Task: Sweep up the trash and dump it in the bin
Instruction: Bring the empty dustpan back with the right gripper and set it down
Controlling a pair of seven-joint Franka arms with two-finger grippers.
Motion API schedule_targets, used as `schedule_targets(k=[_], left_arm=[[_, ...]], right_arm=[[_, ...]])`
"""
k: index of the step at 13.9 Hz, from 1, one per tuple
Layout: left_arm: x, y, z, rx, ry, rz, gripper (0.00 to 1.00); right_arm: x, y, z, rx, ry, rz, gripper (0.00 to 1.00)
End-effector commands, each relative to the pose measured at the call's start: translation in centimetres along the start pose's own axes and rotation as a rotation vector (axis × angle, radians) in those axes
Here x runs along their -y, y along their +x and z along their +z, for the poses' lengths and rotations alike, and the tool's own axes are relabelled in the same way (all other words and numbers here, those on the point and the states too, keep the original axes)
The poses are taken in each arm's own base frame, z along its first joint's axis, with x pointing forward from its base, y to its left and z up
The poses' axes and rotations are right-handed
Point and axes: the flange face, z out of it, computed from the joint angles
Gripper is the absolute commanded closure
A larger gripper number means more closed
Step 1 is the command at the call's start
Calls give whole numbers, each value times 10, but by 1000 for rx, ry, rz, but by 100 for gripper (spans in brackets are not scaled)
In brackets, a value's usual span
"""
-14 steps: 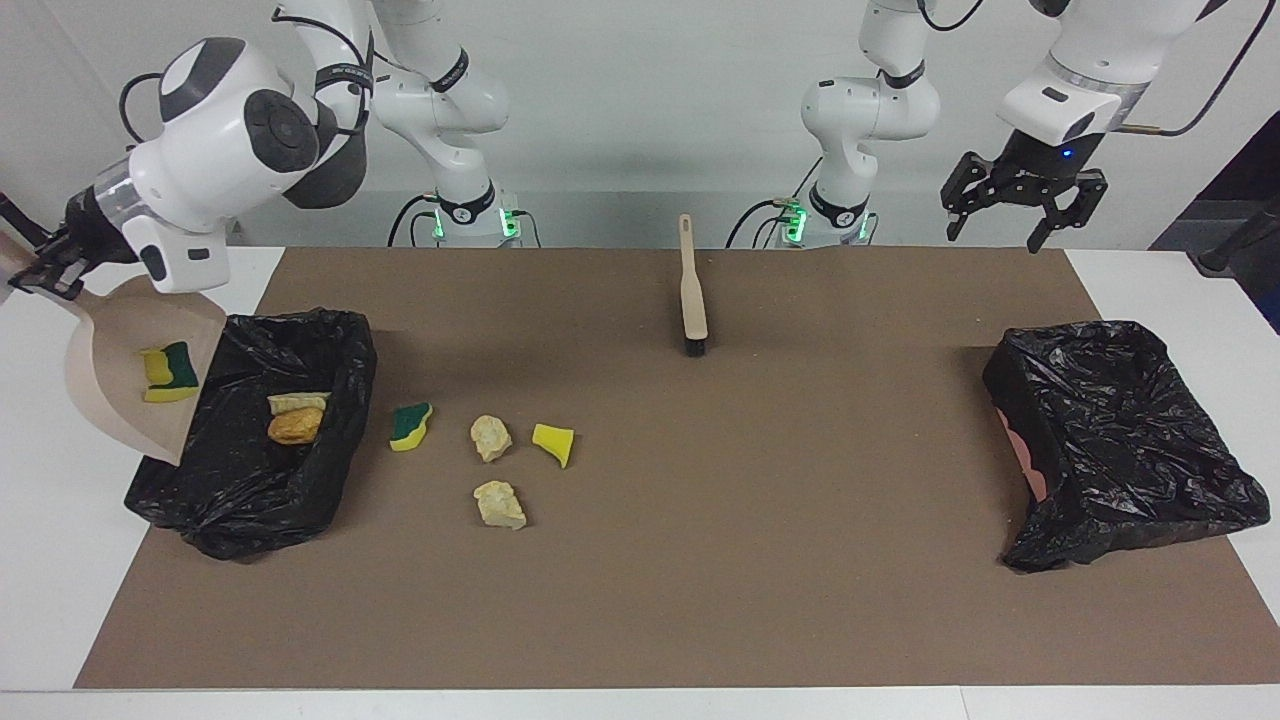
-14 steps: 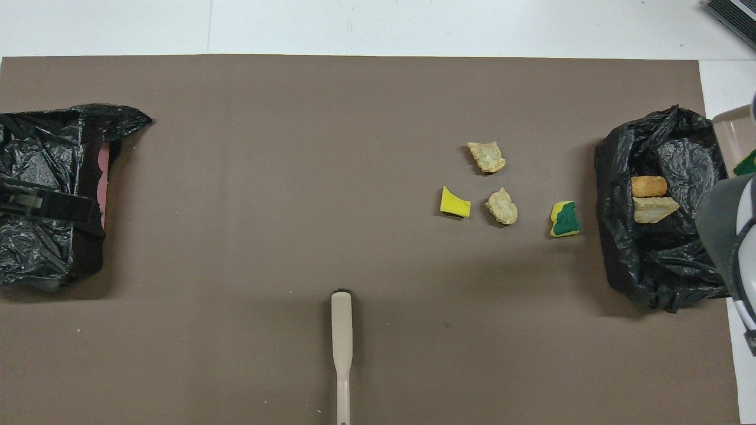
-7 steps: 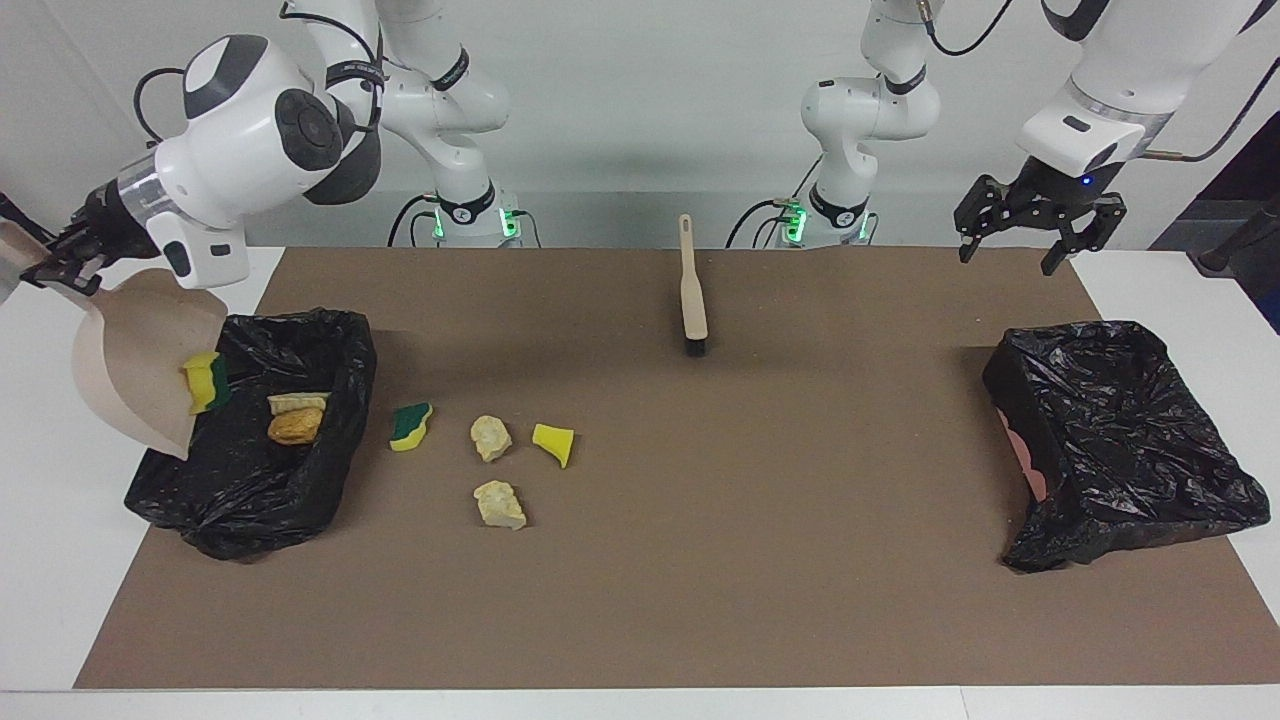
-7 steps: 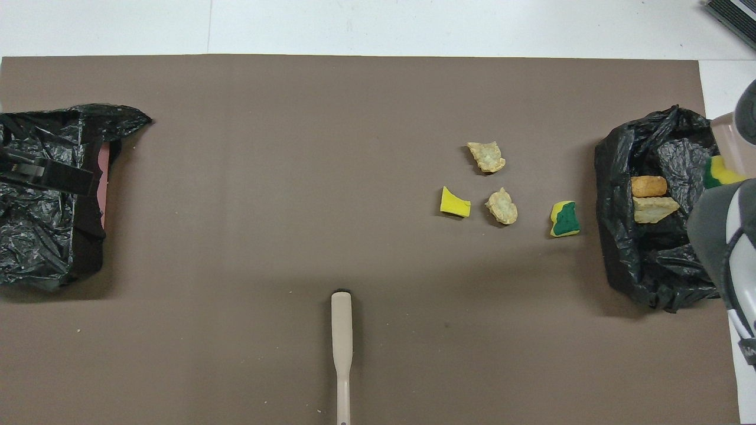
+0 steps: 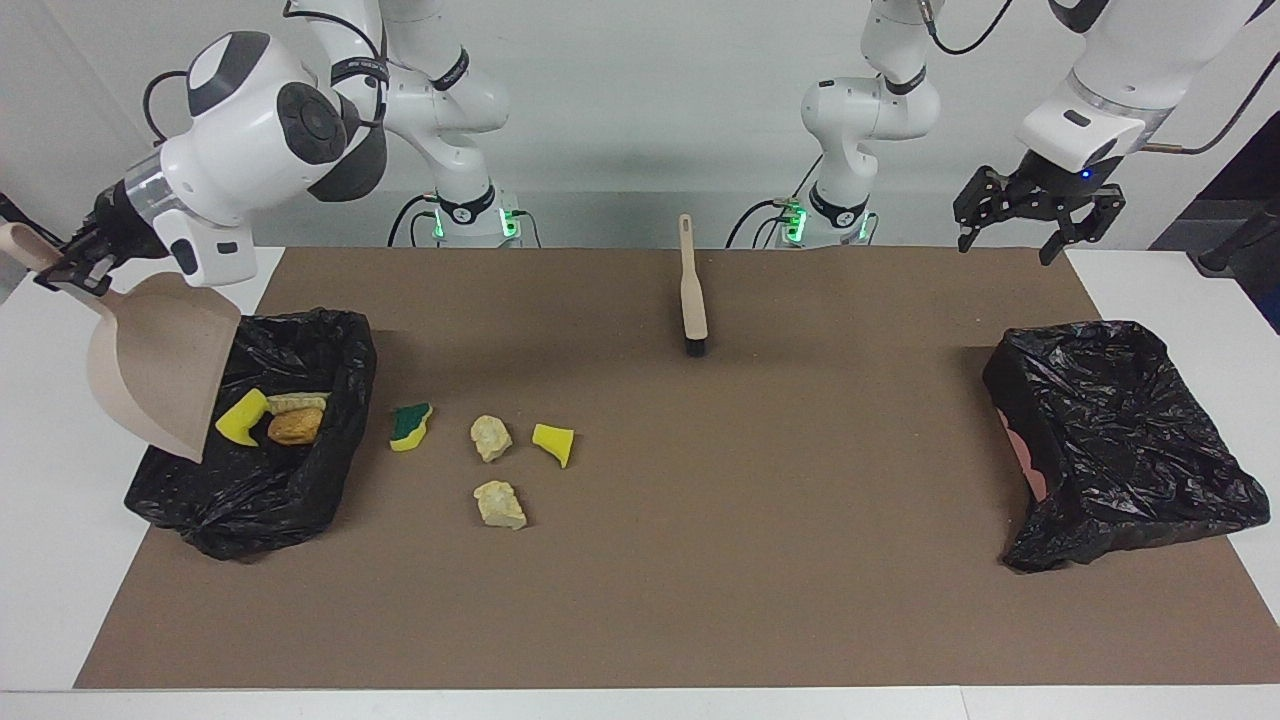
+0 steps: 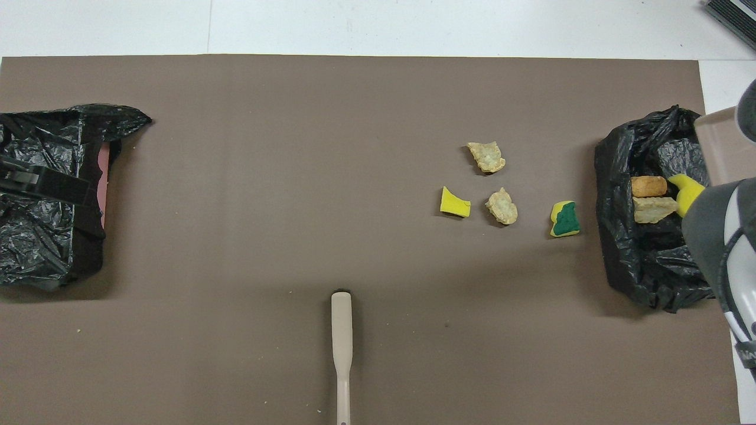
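Note:
My right gripper point(image 5: 58, 268) is shut on the handle of the beige dustpan point(image 5: 155, 365), which tilts steeply, its lip over the black-bagged bin point(image 5: 250, 490) at the right arm's end. In that bin lie three pieces of trash: a yellow sponge piece point(image 5: 240, 418), an orange-brown lump point(image 5: 295, 427) and a pale lump point(image 5: 297, 402). Several more scraps lie on the brown mat beside the bin: a green-and-yellow sponge point(image 5: 410, 426), two pale foam lumps point(image 5: 490, 437) point(image 5: 499, 504) and a yellow piece point(image 5: 553, 443). My left gripper point(image 5: 1008, 240) waits open in the air over the mat's corner.
The beige brush point(image 5: 691, 290) lies on the mat point(image 6: 236, 177) near the robots, bristle end pointing away from them. A second black-bagged bin point(image 5: 1120, 440) stands at the left arm's end; from above, the left gripper point(image 6: 38, 183) hangs over that bin point(image 6: 47, 248).
The dustpan tipped more steeply and the green-and-yellow sponge slid off it into the bin, landing yellow side up. The left gripper stayed almost still.

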Motion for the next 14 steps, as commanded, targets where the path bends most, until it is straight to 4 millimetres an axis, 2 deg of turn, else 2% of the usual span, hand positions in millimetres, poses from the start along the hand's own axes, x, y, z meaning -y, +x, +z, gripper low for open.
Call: schedule_targets(k=[1,4,6,9,11,14], left_arm=[[3,-11,-5,12,13,-32,0],[9,-13,-7,1,10,-101,0],[10,-13,-7,5,11,-96,0],[11,-14,-7,6,14,-100,0],[11,-14,-7,7,15,-100,0],[11,-14,-7,7,15,-100,0]], right_arm=[[10,2,-2,-168,21,74,100],[11,14,7,-413,44,137,100],[9,26,3,-547,43,158,100],[11,44,-13,-706,57,180,100],[7,68,-21,-756,73,175,100],[1,110,-39,-793,126,313,100]])
